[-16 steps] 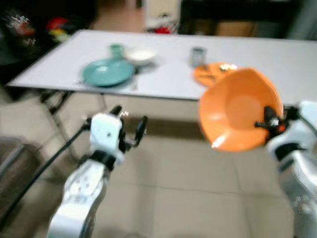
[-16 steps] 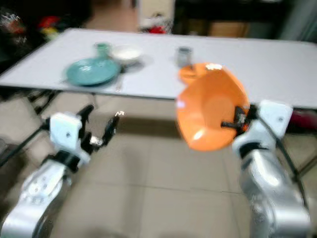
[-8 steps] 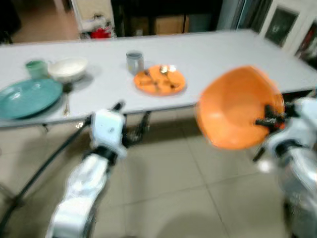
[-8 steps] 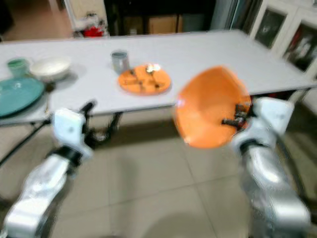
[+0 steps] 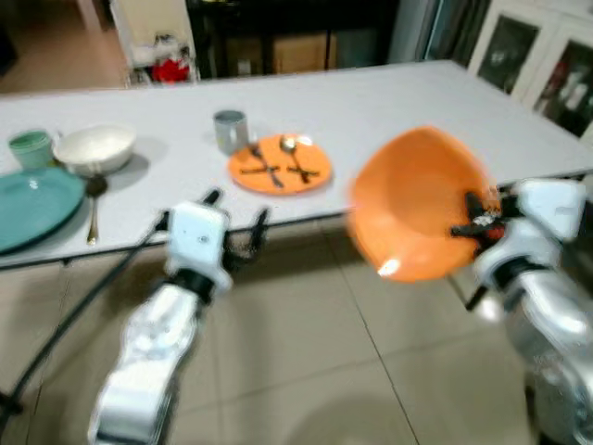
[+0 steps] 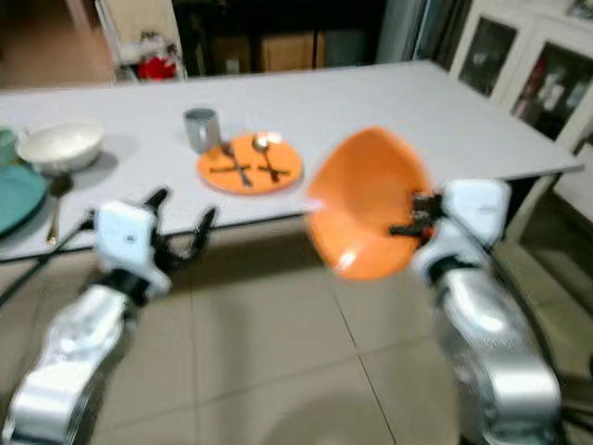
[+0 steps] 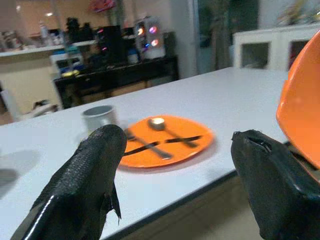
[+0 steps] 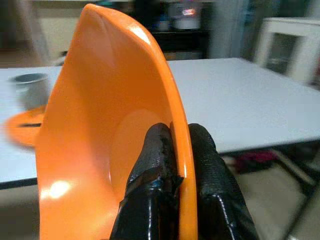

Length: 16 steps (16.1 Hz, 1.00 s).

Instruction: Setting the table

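The right wrist view shows the grip closely: the right gripper (image 8: 177, 150) has its two black fingers (image 8: 152, 170) pinched tight on the rim of a glossy orange plastic bowl (image 8: 107, 130), one finger inside the rim and one outside. The head views show the bowl (image 5: 419, 204) held on edge over the tiled floor (image 5: 306, 343), just off the near edge of the long white table (image 5: 389, 102), its hollow facing left.

The left wrist view shows the left gripper (image 7: 175, 160) spread wide with nothing between its fingers, aimed at a flat orange plate (image 7: 165, 142) carrying a spoon and fork (image 7: 160, 137) side by side, with a grey metal cup (image 7: 97, 116) just beyond it. In the head views the left gripper (image 5: 236, 236) shows in front of the table's near edge, higher than the table top.

At the left end of the table stand a teal plate (image 5: 32, 206), a white bowl (image 5: 94, 148), a small green cup (image 5: 30, 146) and a spoon (image 5: 93, 206) between the teal plate and the white bowl. The table's right half is bare. White glass-fronted cabinets (image 5: 533, 65) stand at far right. Open floor lies between the two arms.
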Available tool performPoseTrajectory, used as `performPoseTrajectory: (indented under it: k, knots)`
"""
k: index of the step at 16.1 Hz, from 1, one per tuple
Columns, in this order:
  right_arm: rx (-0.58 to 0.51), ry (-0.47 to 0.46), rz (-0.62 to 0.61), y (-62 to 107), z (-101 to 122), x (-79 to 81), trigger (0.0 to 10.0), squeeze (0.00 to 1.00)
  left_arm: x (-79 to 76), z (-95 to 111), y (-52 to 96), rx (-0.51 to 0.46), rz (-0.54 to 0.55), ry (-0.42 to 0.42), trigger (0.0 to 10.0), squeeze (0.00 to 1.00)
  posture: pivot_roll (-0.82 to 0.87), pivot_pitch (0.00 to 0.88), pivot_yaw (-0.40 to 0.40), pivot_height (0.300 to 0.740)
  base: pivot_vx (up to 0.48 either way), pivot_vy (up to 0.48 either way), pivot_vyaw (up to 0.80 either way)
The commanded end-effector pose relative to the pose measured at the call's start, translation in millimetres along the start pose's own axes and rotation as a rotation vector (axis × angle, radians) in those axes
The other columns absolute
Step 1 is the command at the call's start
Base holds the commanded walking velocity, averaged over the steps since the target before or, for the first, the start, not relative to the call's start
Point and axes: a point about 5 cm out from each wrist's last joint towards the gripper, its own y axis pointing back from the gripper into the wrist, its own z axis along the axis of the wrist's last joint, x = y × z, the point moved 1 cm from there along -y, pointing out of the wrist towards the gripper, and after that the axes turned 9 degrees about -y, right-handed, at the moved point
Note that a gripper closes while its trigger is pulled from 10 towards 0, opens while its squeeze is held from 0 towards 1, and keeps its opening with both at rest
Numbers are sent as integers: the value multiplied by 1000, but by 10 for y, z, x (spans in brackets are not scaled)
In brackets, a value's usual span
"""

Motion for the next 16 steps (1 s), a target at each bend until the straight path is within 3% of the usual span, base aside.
performPoseTrajectory:
  k: [1,16]
  knots:
    - [-74,25,-32,30,138,-70,10000,0,-49,35,-17,-15,-14,2,10000,0,-60,0,7,740,409,0,0]
    - [-81,52,-19,32,143,-75,10000,0,-54,37,-21,-15,-23,16,10000,0,-59,0,6,740,438,0,0]
